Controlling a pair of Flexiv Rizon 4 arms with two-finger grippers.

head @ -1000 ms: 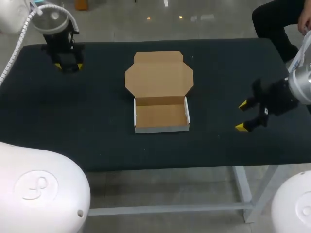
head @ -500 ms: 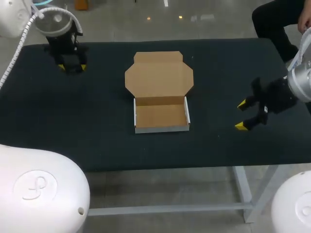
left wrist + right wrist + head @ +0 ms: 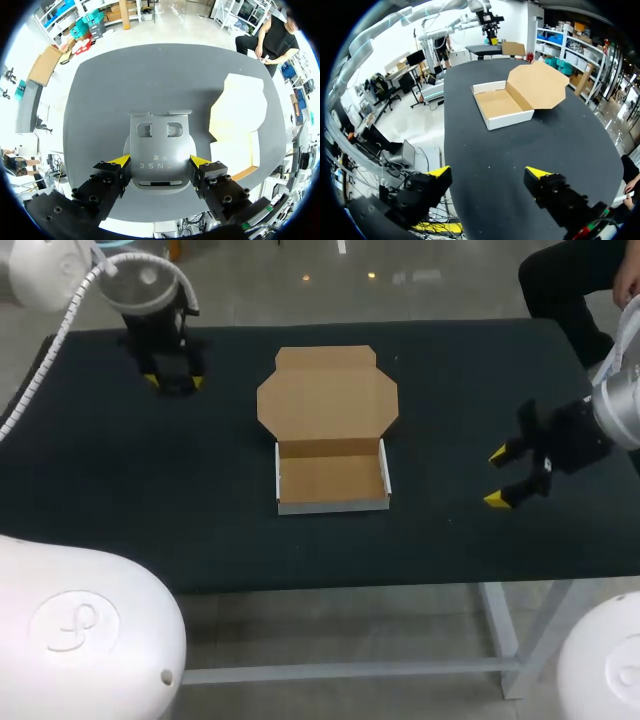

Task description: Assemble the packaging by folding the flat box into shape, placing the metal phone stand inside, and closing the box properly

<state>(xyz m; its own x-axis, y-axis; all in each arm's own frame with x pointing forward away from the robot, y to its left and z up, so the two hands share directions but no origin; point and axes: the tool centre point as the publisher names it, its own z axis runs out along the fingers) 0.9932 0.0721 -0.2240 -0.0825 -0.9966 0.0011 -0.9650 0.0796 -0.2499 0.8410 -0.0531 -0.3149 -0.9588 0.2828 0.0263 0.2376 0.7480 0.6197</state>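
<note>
box (image 3: 330, 478) — brown inside, white walls | stand (image 3: 159, 150) — grey | table (image 3: 150, 500) black

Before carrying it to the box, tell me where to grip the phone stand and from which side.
Grip the phone stand by the two side edges of its flat plate, coming face-on to the plate. It is broad and thin with straight sides, which suits two fingers; the left gripper holds it so, one tip per edge.

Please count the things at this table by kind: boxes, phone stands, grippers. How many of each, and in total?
Open brown cardboard box: 1
Grey metal phone stand: 1
Black yellow-tipped grippers, left gripper and right gripper: 2
Total: 4
</note>
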